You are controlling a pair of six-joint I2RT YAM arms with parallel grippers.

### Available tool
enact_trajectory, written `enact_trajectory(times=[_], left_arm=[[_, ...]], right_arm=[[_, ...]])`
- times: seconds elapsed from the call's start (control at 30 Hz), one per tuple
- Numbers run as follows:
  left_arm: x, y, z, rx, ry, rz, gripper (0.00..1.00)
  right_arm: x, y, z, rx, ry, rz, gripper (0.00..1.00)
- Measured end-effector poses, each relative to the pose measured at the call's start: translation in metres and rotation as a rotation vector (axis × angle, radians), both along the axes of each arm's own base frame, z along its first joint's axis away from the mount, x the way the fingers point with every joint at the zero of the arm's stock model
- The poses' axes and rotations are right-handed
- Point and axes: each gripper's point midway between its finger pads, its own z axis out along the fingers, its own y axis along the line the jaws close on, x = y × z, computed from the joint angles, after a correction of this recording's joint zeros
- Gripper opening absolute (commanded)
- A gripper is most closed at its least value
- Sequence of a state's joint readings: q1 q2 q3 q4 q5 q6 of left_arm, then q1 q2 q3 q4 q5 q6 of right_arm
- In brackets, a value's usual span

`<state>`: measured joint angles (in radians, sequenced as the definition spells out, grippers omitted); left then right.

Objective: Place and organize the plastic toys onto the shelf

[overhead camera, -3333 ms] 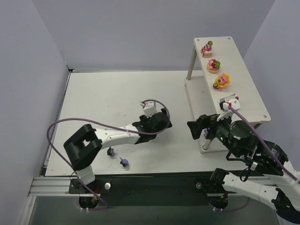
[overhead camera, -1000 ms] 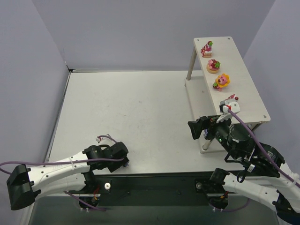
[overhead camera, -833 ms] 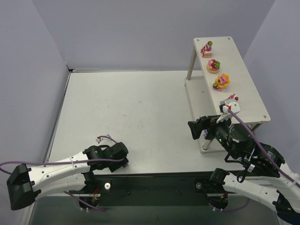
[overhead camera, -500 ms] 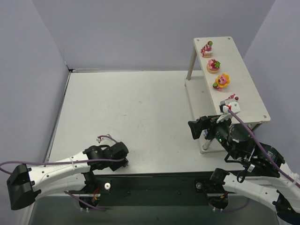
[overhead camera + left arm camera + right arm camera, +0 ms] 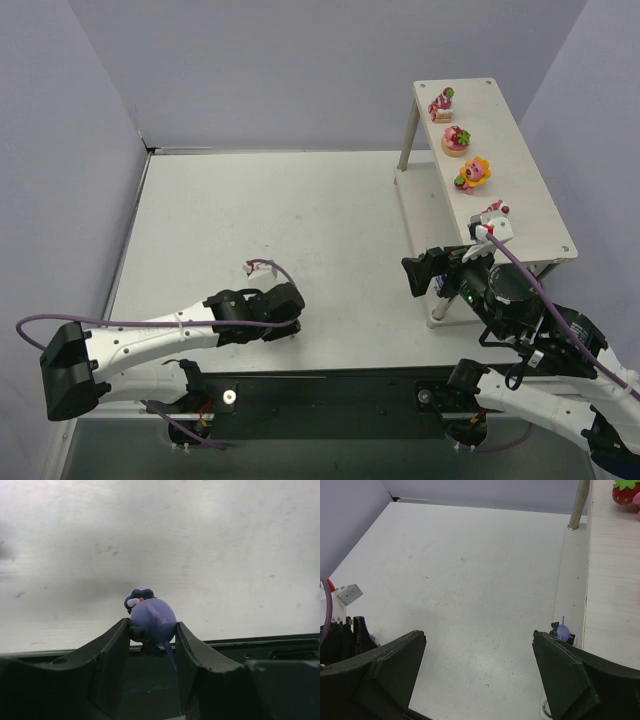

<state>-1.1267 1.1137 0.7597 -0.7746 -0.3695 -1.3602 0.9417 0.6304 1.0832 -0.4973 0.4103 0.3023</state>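
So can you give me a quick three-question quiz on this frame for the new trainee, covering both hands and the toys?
1. True or false: the left hand is shut on a blue-purple toy.
2. Fill in: the right hand has its jaws ____ and holds nothing.
3. Pick one: in the right wrist view, the small blue-purple toy stands
A. on the lower board of the shelf
B. on the shelf's top board
C. between the right hand's fingers

Key: 1 true; 2 open; 3 A.
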Motion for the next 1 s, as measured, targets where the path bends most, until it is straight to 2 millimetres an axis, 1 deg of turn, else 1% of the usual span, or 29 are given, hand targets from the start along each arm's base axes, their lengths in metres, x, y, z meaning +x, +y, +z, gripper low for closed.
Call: enact_trajectory(times=[0.07, 0.13, 0.23, 0.37, 0.43, 0.6, 0.73, 0.83, 1.0], left_arm=[[0.010, -0.017, 0.013, -0.015, -0.046, -0.047, 0.00], [0.019, -0.032, 0.023, -0.021, -0.081, -0.090, 0.00], [0.036, -0.054, 0.029, -0.034, -0.105, -0.151, 0.00], [0.069, -0.075, 0.032, -0.043, -0.114, -0.202, 0.00], [0.089, -0.088, 0.034, -0.048, -0.113, -0.232, 0.00], [0.143, -0.136, 0.048, -0.085, -0.139, -0.315, 0.00], [0.177, -0.170, 0.054, -0.130, -0.156, -0.357, 0.00], [0.199, -0.195, 0.059, -0.158, -0.165, -0.384, 0.00], [0.225, -0.236, 0.063, -0.197, -0.182, -0.429, 0.00]], right_arm=[[0.000, 0.000, 0.000, 0.000, 0.000, 0.000, 0.93], [0.000, 0.000, 0.000, -0.001, 0.000, -0.001, 0.93], [0.000, 0.000, 0.000, -0.001, 0.000, -0.001, 0.93], [0.000, 0.000, 0.000, -0.001, 0.001, -0.001, 0.93], [-0.001, -0.001, 0.000, -0.002, 0.001, -0.001, 0.93], [-0.002, -0.003, 0.000, -0.003, 0.004, -0.001, 0.93], [-0.003, -0.004, 0.001, -0.004, 0.007, -0.001, 0.93], [-0.003, -0.004, 0.001, -0.005, 0.007, -0.001, 0.93], [-0.003, -0.004, 0.001, -0.004, 0.007, -0.001, 0.93]])
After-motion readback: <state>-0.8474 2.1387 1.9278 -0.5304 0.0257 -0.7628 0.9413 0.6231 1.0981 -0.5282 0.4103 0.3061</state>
